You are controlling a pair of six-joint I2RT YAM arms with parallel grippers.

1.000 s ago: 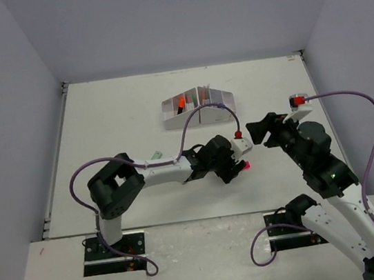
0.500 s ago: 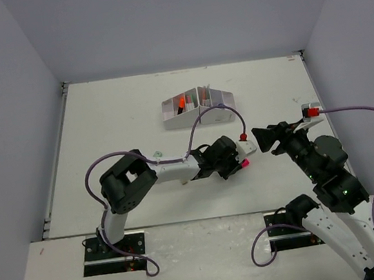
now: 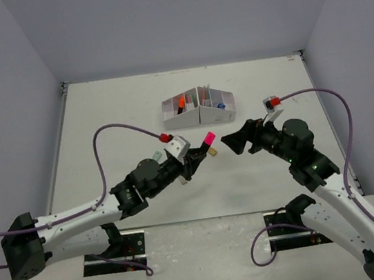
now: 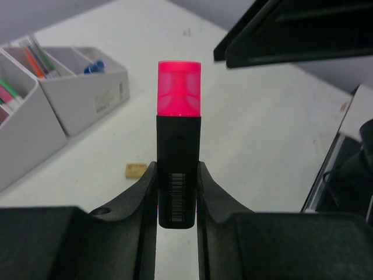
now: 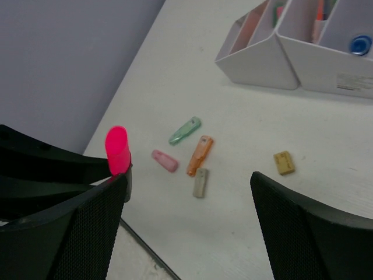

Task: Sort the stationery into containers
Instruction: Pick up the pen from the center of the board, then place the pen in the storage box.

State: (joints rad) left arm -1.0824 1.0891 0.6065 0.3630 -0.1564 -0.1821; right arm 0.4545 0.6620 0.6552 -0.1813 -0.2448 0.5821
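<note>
The left pincer (image 4: 176,175) is closed narrow on the black body of a highlighter (image 4: 178,140). It holds it up off the surface (image 3: 115,122), pink end leading, on the near side of the organiser box (image 3: 201,117). Right in front of that pink end the right pincer (image 3: 232,140) stands wide, with nothing in it. To me this looks like a hand-over in mid-air, on the way to the box.

To do it well, I'd have the right pincer come on straight along the highlighter's length. Its fingers should straddle the bare upper body just under the pink end, clear of the left one's fingertips. It should close fully before the left lets go, because a smooth, slim barrel could twist or drop if both ease off at once.

Loose on the surface, nearer the arms than the box, lie a green piece (image 5: 185,130), an orange one (image 5: 200,155), a pink one (image 5: 165,161), a grey one (image 5: 200,182) and a tan block (image 5: 284,163). The swap should stay high enough not to sweep them.
</note>
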